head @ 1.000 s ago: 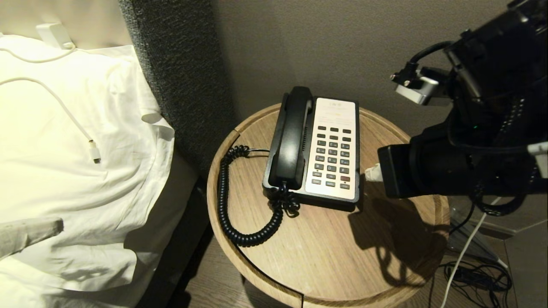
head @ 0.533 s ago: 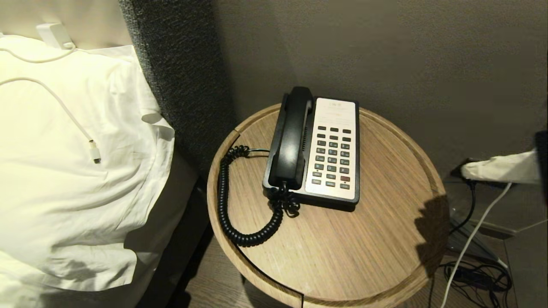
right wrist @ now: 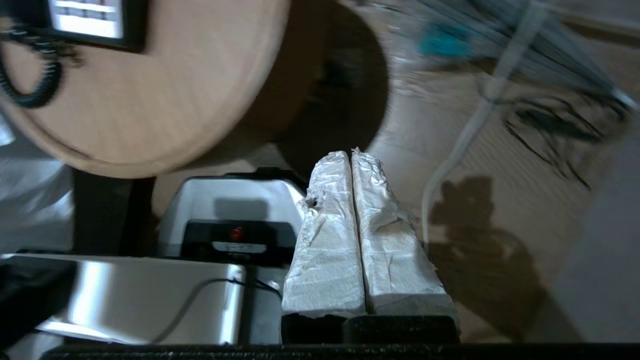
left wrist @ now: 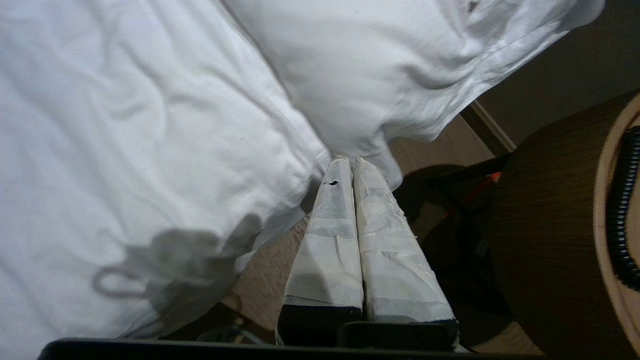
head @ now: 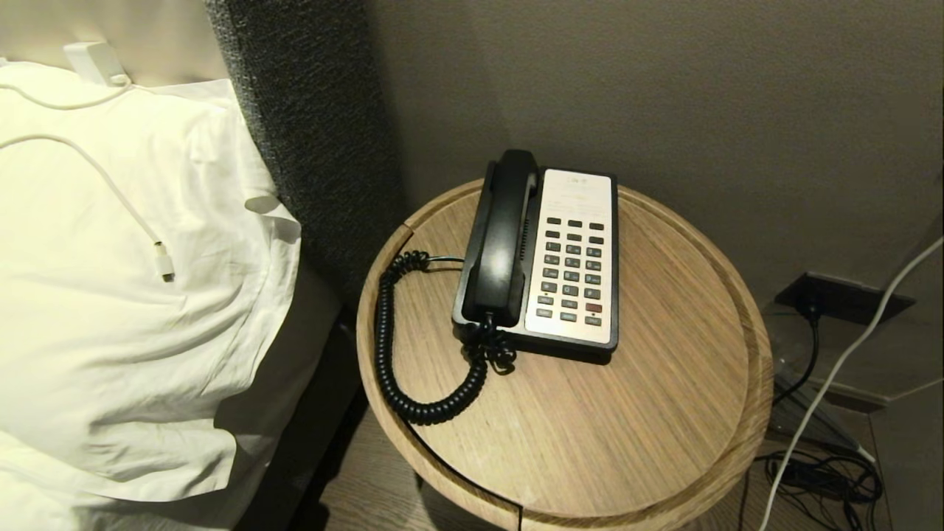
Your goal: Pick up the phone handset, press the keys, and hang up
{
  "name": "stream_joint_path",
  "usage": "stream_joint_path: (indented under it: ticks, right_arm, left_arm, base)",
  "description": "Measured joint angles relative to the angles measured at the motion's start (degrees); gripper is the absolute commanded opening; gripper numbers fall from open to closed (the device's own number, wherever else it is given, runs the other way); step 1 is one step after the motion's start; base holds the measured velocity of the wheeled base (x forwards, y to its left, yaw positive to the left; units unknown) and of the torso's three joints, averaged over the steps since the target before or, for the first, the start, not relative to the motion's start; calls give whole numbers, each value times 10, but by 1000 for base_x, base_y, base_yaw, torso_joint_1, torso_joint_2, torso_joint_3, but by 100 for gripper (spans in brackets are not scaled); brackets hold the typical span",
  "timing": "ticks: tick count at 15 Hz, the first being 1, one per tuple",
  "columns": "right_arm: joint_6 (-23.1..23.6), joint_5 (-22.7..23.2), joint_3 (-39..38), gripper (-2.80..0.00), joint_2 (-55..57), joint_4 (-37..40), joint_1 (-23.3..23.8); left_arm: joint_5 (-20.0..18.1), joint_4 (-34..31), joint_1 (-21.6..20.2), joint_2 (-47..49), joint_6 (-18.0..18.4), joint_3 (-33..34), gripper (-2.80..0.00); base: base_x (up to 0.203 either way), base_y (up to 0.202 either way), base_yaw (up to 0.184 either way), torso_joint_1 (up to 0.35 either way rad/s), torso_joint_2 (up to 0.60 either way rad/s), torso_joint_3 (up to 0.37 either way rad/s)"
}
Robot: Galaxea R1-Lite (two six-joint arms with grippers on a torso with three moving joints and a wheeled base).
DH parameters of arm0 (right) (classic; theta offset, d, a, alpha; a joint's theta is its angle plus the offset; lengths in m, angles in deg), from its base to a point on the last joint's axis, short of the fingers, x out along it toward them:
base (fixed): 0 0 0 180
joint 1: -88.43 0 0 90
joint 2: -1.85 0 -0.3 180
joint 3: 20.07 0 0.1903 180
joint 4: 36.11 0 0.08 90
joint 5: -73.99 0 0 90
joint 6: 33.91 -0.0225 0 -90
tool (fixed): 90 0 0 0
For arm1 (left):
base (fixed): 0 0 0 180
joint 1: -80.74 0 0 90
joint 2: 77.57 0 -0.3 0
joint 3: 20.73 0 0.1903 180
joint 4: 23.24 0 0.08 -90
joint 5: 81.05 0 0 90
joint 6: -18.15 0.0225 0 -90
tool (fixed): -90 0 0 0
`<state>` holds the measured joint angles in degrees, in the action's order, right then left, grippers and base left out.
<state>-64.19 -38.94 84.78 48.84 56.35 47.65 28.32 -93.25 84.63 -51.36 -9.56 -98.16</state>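
The black phone handset [head: 503, 237] rests in its cradle on the left side of the phone base, its coiled cord [head: 402, 354] looping over the round wooden table [head: 649, 413]. The keys [head: 571, 271] sit in the white faceplate beside it. Neither arm shows in the head view. My left gripper [left wrist: 350, 161] is shut and empty, low beside the bed's white linen. My right gripper [right wrist: 349, 152] is shut and empty, raised above table height by the table's right side; the coiled cord [right wrist: 30, 85] and the table [right wrist: 165, 95] show in that view.
White pillows [head: 133, 295] with a charging cable [head: 118, 199] fill the left. A dark padded headboard [head: 317, 133] stands to the left of the table. Cables [head: 818, 472] lie on the floor at the right. The robot's own base [right wrist: 150, 270] shows below the right gripper.
The right arm has drawn back from beside the phone and moved out of the head view. The left gripper tip at the lower left edge has also left that view.
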Motion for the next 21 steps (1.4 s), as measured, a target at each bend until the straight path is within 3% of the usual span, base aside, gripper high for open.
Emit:
stream_joint_path:
  ticks: [2,4,7,13,17,21]
  right_arm:
    - [0,16,-1,-280,-59,54,49]
    - [3,33,-1,-280,-101,86,97]
    - [9,84,-2,-280,-148,107,183]
    - [53,240,-34,-280,-255,172,370]
    - [100,259,-107,-280,-348,181,402]
    - [113,259,-199,-280,-429,165,406]
  left_arm:
    - [-46,-27,-40,-45,8,14,-280]
    - [-74,-35,-54,-79,25,33,-280]
    - [-78,-37,-59,-108,28,54,-280]
    - [-73,-19,-53,-139,25,111,-280]
    - [-77,44,-34,-140,50,160,-280]
    - [-76,56,-35,-185,60,237,-280]
  base:
    - [0,0,0,0,0,0]
    - [0,0,0,0,0,0]
    - [0,0,0,0,0,0]
    - [0,0,0,0,0,0]
    - [0,0,0,0,0,0]
    - [0,0,0,0,0,0]
